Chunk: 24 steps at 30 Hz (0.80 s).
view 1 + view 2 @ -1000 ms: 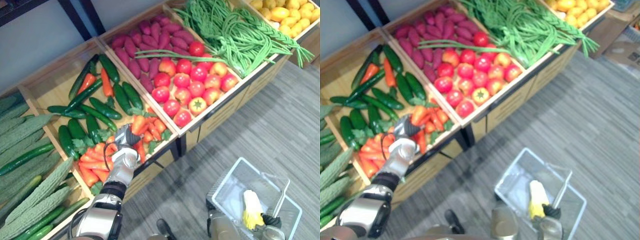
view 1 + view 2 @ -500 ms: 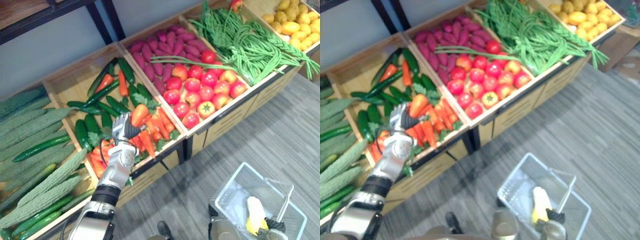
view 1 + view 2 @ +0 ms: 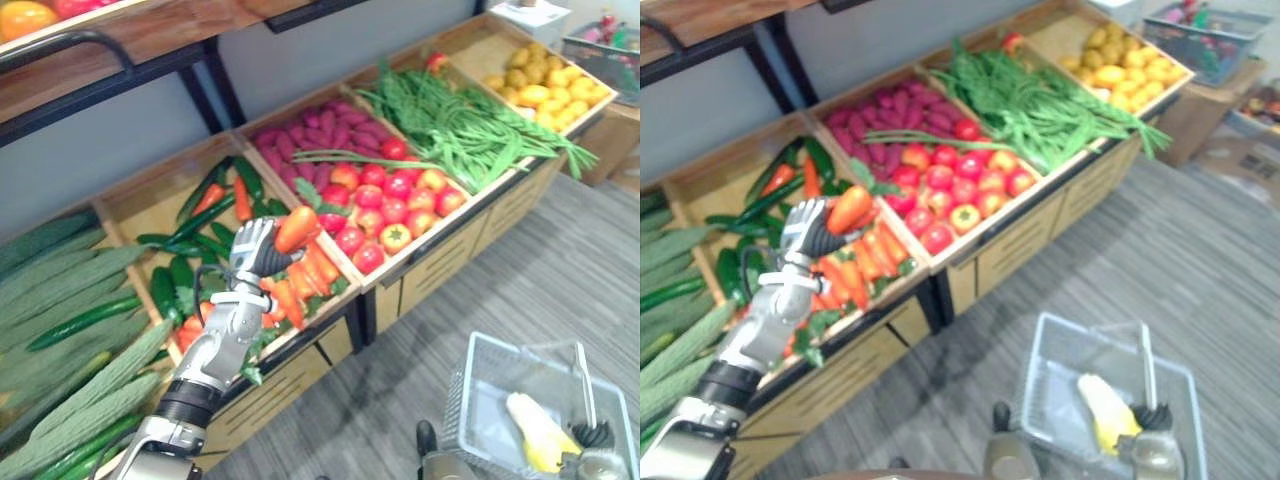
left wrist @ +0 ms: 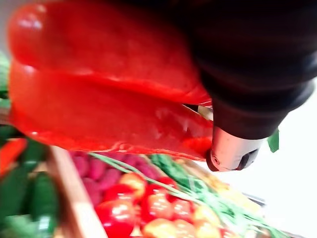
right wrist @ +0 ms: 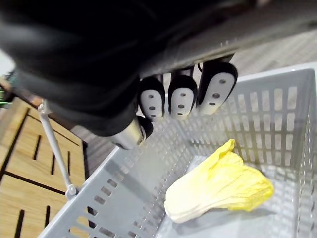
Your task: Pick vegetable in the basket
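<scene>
Left hand [image 3: 250, 258] raised over the wooden crate [image 3: 280, 385] of carrots, fingers clamped round two glossy, tapered orange carrots [image 3: 297, 228]. Right hand [image 5: 182, 96] curled round the smooth grey basket handle [image 5: 277, 25]. The slotted plastic basket [image 3: 468, 395] holds a pale yellow leafy cabbage [image 5: 218, 186].

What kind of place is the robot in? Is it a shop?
Most likely a grocery shop's vegetable section: wooden bins hold sorted tomatoes, green beans and cucumbers, the right hand carries a grey shopping basket, and the left hand holds two orange vegetables.
</scene>
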Motion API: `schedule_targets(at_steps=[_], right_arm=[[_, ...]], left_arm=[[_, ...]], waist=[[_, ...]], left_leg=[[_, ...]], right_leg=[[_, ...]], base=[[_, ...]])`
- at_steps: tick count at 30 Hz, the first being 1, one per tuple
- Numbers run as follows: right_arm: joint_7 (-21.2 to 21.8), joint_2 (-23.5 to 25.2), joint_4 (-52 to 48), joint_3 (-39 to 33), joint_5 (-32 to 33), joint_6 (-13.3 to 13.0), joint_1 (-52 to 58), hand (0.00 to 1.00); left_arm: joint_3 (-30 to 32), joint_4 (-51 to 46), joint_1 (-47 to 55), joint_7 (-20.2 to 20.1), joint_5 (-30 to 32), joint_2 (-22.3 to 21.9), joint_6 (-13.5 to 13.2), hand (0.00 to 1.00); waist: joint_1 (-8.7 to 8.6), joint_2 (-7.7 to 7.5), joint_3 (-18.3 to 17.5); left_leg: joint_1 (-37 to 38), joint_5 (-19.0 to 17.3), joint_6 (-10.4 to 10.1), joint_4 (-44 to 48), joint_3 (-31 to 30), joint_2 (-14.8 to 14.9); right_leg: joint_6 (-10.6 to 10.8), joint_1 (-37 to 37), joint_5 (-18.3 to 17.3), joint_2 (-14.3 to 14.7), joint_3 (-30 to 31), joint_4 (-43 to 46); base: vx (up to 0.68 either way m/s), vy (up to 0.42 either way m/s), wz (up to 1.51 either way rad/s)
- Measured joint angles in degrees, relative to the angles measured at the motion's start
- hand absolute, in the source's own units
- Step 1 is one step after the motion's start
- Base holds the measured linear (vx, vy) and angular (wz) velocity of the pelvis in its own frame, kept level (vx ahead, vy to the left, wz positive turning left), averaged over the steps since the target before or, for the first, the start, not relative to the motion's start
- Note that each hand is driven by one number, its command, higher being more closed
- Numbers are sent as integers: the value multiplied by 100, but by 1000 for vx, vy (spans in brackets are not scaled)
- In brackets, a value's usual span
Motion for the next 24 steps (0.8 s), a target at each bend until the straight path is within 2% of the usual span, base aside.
schedule_targets(at_steps=[4, 6, 8, 10, 15, 18, 21, 24], right_arm=[[106, -527, -673, 338, -115, -126, -18, 100], [258, -849, -1090, 688, -122, -233, -101, 100], [475, -1167, -1471, 1089, -69, -378, -102, 100], [529, -1265, -1606, 1256, -69, -427, -100, 100], [727, -1400, -2007, 1638, -31, -517, -98, 100], [773, -1498, -2174, 1840, -22, -522, -93, 100], [968, -1779, -2326, 2135, -20, -588, -82, 100], [988, -1788, -2349, 2228, -19, -613, -82, 100]], left_arm=[[-368, -339, -18, -152, -68, 56, -306, 100], [-676, -385, -113, -276, -316, 292, -492, 100], [-958, -397, -307, -426, -586, 442, -622, 100], [-1056, -446, -396, -489, -701, 480, -676, 100], [-1442, -1149, -570, -863, -1570, 770, -1020, 100], [-1676, -1427, -588, -907, -2039, 825, -1155, 100], [-2377, -1819, -887, -1137, -2248, 806, -1249, 100], [-2812, -2046, -985, -1276, -2373, 705, -1337, 100]], waist=[[-60, -96, -82], [-140, -141, -114], [-138, -169, -139], [-145, -173, -159], [-128, -170, -182], [-112, -161, -194], [-113, -122, -241], [-116, -75, -331]], left_leg=[[262, -54, -55, -70, 444, 10], [384, -92, -104, -78, 697, 13], [482, -139, -132, -61, 969, 15], [481, -168, -142, -34, 1041, 20], [599, -282, -229, 136, 1498, 66], [677, -365, -269, 223, 1678, 99], [648, -578, -274, 568, 1782, 216], [621, -672, -276, 734, 1798, 259]], right_leg=[[3, 1, 71, 119, 413, -47], [11, -4, 96, 192, 618, -46], [18, -32, 123, 261, 838, -44], [22, -67, 133, 277, 892, -36], [20, -100, 171, 381, 1204, -22], [21, -100, 171, 441, 1329, 16], [28, -87, 175, 446, 1404, 65], [38, -87, 179, 441, 1434, 89]], base=[[-1, -16, -60], [-7, -19, -53], [-24, -17, -50], [-38, -15, -33], [-43, -16, -34], [-42, -10, -30], [-64, -21, -13], [-80, -24, -5]])
